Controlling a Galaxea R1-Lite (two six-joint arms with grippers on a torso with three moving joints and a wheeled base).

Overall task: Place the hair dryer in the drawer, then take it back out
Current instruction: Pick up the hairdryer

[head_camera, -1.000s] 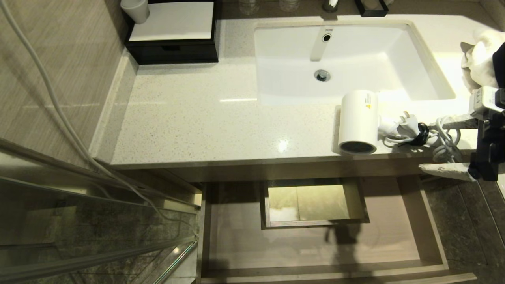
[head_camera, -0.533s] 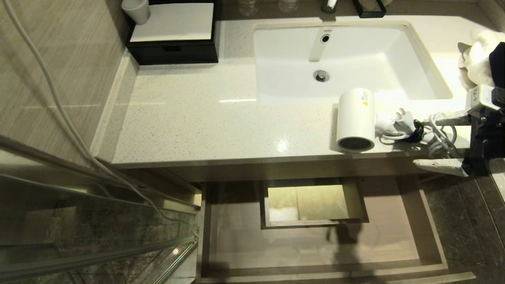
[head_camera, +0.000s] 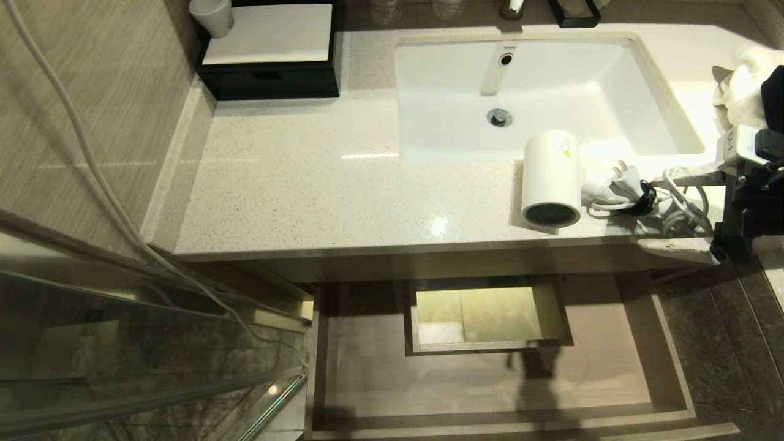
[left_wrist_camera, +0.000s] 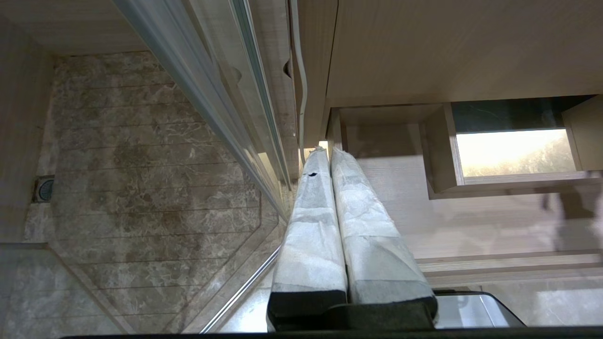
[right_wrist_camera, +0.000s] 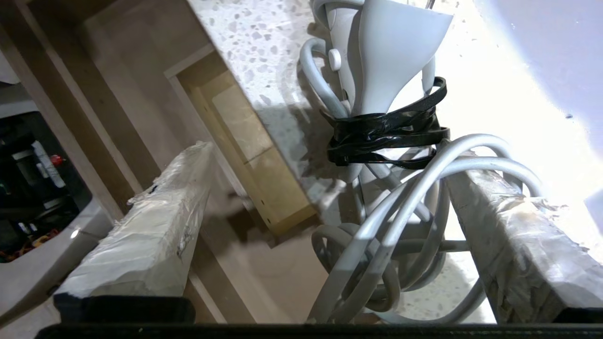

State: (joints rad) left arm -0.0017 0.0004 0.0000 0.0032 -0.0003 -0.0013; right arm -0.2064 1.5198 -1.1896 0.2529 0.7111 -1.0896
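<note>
Drawer (head_camera: 490, 380): seen pulled out below the table's front edge in the head view, nothing lying in it; a walled rectangular cut-out (head_camera: 481, 318) is set in its floor towards the back.
Left gripper (left_wrist_camera: 330, 155): not shown in the head view; seen only in the left wrist view, hanging low beside the drawer, jaws pressed together with nothing between them. A glass shower partition (left_wrist_camera: 226, 117) and marble floor (left_wrist_camera: 141, 188) are shown alongside in that view.
Right gripper (head_camera: 674, 214): seen at the right edge of the head view, level with the table's front edge, jaws spread wide. In the right wrist view one finger (right_wrist_camera: 146, 226) is placed off the table's edge, over the drawer, and the other (right_wrist_camera: 518, 245) over the table, with the coiled cord between them; contact cannot be told.
Table (head_camera: 318, 184): pale speckled top.
Hair dryer (head_camera: 551, 177): laid on the table near its front edge, just before the sink, dark grille end facing forward.
Cord (head_camera: 680, 208): piled right of the barrel; its black tie (right_wrist_camera: 386, 132) round the handle is shown clearly only in the right wrist view.
Sink (head_camera: 649, 110): white, set behind the hair dryer.
Towel (head_camera: 741, 92): at the far right.
Black box (head_camera: 269, 76): at the back left corner, a white cup (head_camera: 211, 15) on it.
</note>
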